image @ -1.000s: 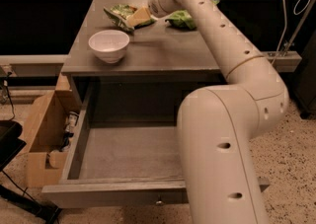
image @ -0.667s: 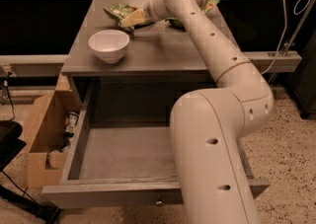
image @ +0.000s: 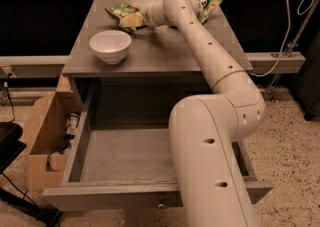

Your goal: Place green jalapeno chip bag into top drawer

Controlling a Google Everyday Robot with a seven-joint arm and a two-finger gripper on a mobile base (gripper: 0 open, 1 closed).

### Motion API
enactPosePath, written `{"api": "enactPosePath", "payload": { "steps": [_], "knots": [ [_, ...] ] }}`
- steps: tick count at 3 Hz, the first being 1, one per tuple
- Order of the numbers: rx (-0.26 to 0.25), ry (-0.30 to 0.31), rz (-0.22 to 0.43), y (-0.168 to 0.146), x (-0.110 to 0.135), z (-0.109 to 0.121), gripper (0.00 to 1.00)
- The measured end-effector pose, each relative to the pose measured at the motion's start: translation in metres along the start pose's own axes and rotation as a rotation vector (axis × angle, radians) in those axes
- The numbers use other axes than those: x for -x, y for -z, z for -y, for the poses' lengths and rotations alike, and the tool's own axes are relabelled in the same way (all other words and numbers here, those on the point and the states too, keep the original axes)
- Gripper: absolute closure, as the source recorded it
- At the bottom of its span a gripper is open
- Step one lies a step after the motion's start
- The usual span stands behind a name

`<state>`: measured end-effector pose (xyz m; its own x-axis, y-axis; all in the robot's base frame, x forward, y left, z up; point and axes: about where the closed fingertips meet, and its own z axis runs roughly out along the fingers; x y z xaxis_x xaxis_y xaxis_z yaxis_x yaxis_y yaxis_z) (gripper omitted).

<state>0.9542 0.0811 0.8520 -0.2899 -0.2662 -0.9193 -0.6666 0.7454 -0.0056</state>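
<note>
the gripper [image: 131,20] meets the crumpled green jalapeno chip bag [image: 119,11] on the counter [image: 165,51], just behind the white bowl [image: 110,46]; how its jaws stand cannot be told. below the bowl, the top drawer [image: 115,198] stands pulled out, its grey floor bare.

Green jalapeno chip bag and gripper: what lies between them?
Nothing: in the camera view the gripper sits right against the green jalapeno chip bag, at the back of the table.

The 1 arm [image: 212,63] stretches far forward, elbow low, its gripper [image: 131,20] seemingly held nearly level at upper left.
</note>
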Motion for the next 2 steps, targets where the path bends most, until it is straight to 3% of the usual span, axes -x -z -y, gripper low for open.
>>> {"api": "enactPosePath", "payload": {
  "steps": [1, 2],
  "knots": [
    [0.042, -0.034, 0.058, -0.005, 0.008, -0.007, 0.41],
    [0.08, -0.018, 0.115, -0.004, 0.023, -0.016, 0.72]
  ]
}}
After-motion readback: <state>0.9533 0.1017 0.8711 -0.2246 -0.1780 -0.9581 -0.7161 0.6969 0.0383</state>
